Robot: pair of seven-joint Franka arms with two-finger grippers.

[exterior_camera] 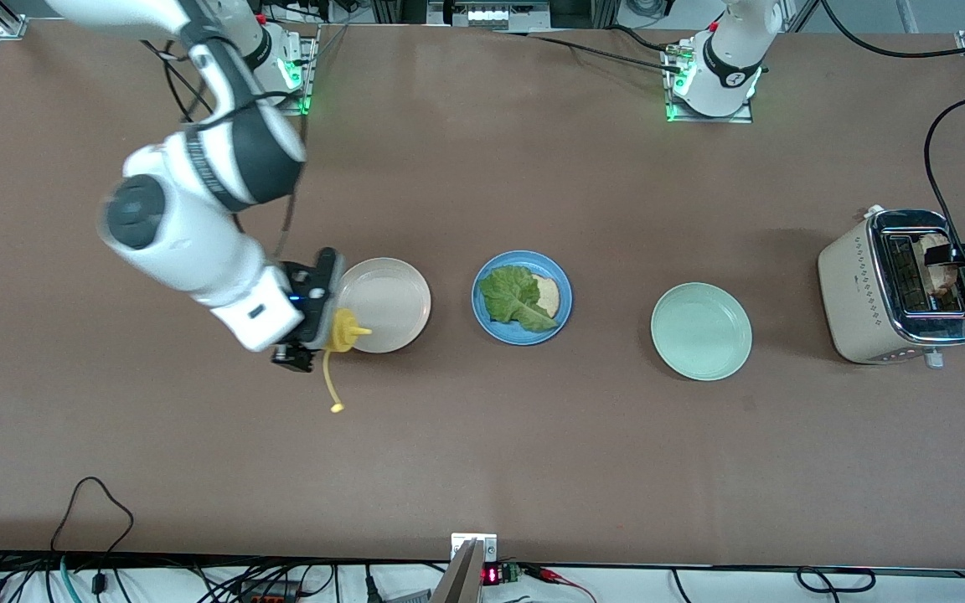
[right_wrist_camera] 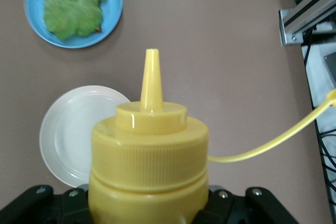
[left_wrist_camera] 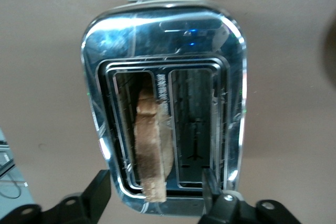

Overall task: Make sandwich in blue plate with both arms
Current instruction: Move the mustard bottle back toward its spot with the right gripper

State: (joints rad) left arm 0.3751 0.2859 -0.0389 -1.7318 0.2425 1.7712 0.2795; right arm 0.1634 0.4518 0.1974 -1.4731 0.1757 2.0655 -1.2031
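The blue plate [exterior_camera: 524, 339] sits mid-table with a bread slice [exterior_camera: 547, 293] on it, mostly covered by a crinkled green lettuce leaf [exterior_camera: 512, 297]. The right wrist view shows that plate [right_wrist_camera: 113, 14] and the lettuce [right_wrist_camera: 73, 11] too. A second toasted slice [left_wrist_camera: 149, 140] stands up out of one slot of the toaster [left_wrist_camera: 163, 24] at the left arm's end. My left gripper [left_wrist_camera: 154, 182] hangs over the toaster, open, one finger on each side of the slice with gaps. My right gripper [right_wrist_camera: 149, 203] is shut on a yellow squeeze bottle [right_wrist_camera: 149, 145] beside the cream-white plate [exterior_camera: 390, 293].
A pale mint-green plate [exterior_camera: 700, 331] lies between the blue plate and the cream toaster [exterior_camera: 855, 293]. The bottle's cap tether [exterior_camera: 330, 381] dangles toward the front camera. The toaster's other slot holds nothing. Cables run along the table's edges.
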